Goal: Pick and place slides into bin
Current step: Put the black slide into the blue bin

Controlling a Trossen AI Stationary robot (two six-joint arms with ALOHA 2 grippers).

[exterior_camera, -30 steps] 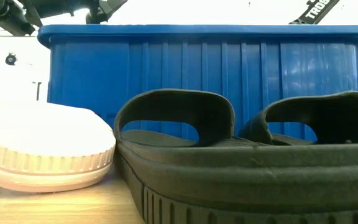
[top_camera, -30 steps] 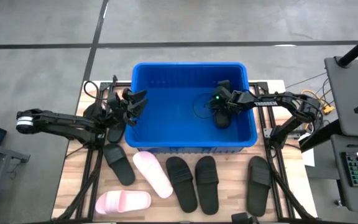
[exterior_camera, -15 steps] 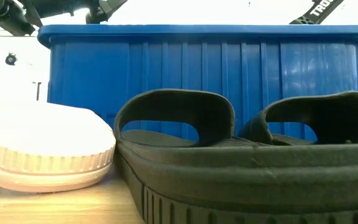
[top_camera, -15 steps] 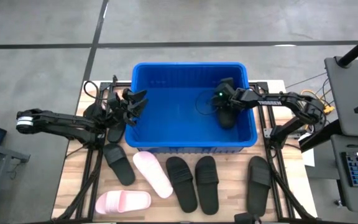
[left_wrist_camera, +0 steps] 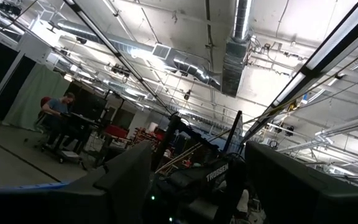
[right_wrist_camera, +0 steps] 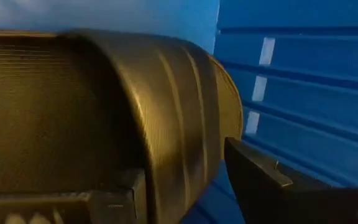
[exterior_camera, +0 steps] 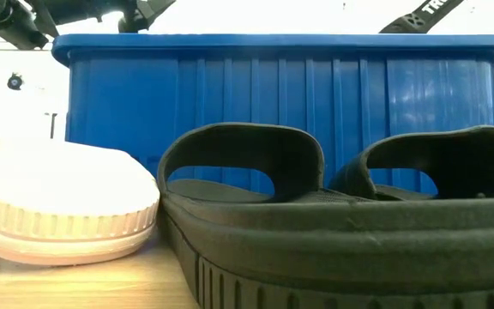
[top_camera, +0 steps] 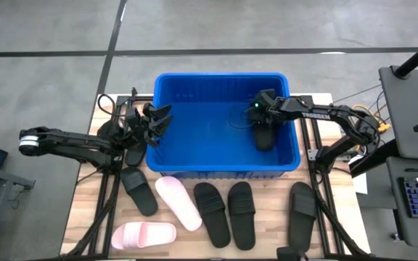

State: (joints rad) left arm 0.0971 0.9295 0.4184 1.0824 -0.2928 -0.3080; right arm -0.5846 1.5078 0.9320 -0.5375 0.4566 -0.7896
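The blue bin stands at the table's far middle. One black slide lies on its floor by the right wall. My right gripper hangs just above it, slanting down, open. In the right wrist view its fingers stand on either side of the slide's strap. My left gripper waits open at the bin's left rim, pointing upward. On the table near the bin lie several black slides and two pink slides. My right gripper has the black slide's strap between its open fingers. One finger stands clear of the strap, with blue bin wall showing in the gap. The other finger lies close under the strap, and I cannot tell whether it touches. The slide rests on the bin floor.
A black slide lies at the near right of the table. Another black slide and a pink one lie near left. In the low view a black slide and a pink slide fill the foreground before the bin wall.
My right gripper has risen inside the bin and drawn a little toward the far right corner, turning as it went. The black slide has stayed on the bin floor below it.
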